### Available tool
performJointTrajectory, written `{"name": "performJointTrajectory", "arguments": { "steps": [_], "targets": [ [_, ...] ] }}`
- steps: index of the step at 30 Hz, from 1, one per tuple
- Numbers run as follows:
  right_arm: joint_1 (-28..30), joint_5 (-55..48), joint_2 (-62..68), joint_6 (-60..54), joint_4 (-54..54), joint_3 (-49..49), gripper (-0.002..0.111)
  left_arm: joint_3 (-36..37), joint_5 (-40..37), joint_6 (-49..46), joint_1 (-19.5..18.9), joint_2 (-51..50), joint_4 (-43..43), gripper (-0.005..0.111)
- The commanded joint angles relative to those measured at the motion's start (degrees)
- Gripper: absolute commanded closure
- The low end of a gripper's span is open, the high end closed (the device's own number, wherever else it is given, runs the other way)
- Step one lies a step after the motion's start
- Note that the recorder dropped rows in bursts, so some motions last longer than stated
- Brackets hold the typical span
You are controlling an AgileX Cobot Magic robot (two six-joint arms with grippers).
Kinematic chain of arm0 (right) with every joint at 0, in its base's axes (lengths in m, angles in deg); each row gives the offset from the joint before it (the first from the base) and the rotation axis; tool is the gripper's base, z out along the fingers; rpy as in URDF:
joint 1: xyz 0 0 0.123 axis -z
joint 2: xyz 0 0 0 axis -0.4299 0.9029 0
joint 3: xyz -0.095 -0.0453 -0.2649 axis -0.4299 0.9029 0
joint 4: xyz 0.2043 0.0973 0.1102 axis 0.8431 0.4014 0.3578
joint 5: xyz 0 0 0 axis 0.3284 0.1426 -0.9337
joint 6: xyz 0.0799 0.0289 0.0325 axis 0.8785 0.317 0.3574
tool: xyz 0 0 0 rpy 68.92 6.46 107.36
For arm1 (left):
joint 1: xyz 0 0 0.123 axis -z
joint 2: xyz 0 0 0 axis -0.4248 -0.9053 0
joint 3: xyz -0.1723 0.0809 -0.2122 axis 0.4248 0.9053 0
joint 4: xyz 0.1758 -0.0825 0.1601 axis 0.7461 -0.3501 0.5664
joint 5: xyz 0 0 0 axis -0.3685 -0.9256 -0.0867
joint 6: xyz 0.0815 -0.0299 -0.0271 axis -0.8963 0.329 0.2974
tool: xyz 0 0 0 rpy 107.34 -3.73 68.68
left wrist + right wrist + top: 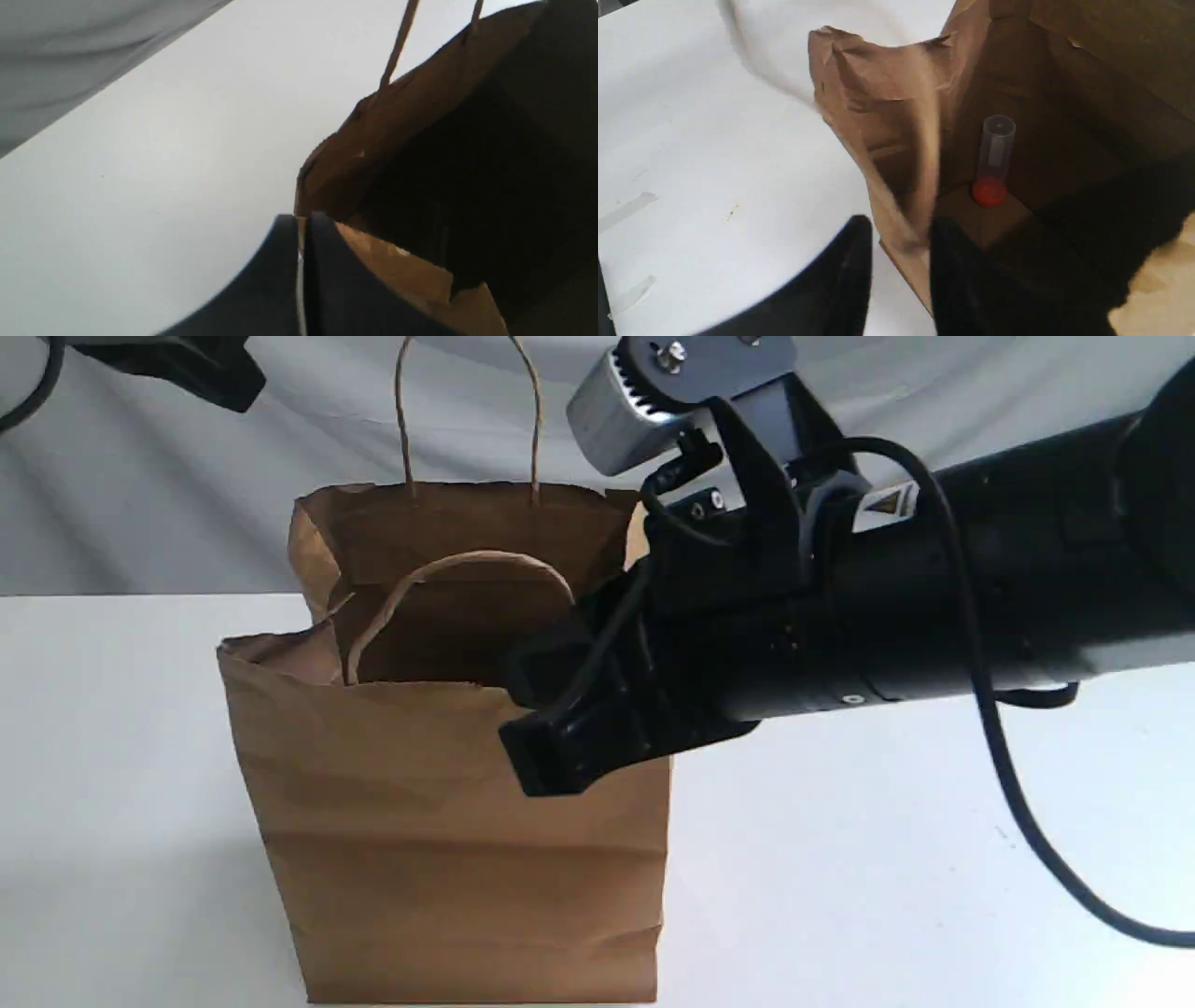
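Here we are at the counter, and the brown paper bag stands upright on it, a little left of the middle, mouth wide open. The right arm comes in from the right, and the right tool sits at the right end of the bag's near wall. The right wrist view makes it plainer. The right tool has its fingers apart, one outside the bag over the white counter and the other inside, with the paper wall running between them. It's straddling the wall, not pinching it.

Look down into the bag and there's a clear tube with red at its foot, standing on the bag's floor in a corner, against the wall.

One twine handle droops over the opening. The other stands tall on the far wall.

The left arm hangs up high on the far left, apart from the bag. In its own wrist view the left tool has its fingers together, just a thin slit between them, and the bag's rim sits beyond the tips. A grey cloth hangs behind it all.
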Motion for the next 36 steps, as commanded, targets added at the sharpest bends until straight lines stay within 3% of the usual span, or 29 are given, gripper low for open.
{"name": "performJointTrajectory", "arguments": {
  "steps": [1, 7, 16, 20, 27, 36],
  "targets": [
    [-0.1, 1.0, -0.5, 0.1, 0.5, 0.6, 0.070, 2.7, 0.3, 0.6, 0.0, 1.6, 0.2, 0.107],
    [-0.1, 2.1, -2.0, 0.1, 0.4, 0.2, 0.054, 7.0, 0.3, 0.6, 0.0, 4.1, 1.2, 0.107],
    [-0.1, 1.6, -11.4, 0.1, 0.2, 0.2, 0.055, 14.1, 0.3, 0.6, 0.0, 11.4, 2.1, 0.107],
    [-0.1, -0.1, -15.7, 0.1, -3.2, 0.2, 0.066, 16.8, 1.7, 0.6, 0.0, 16.4, 2.0, 0.107],
    [-0.1, -2.6, -23.1, 0.6, -11.0, 0.2, 0.108, 25.5, 6.6, 0.5, 0.0, 29.2, -1.0, 0.107],
    [-0.1, -6.1, -29.1, 20.6, -35.5, 0.3, 0.108, 43.1, 15.6, -0.4, 0.0, 49.4, -5.9, 0.107]
  ]
}}
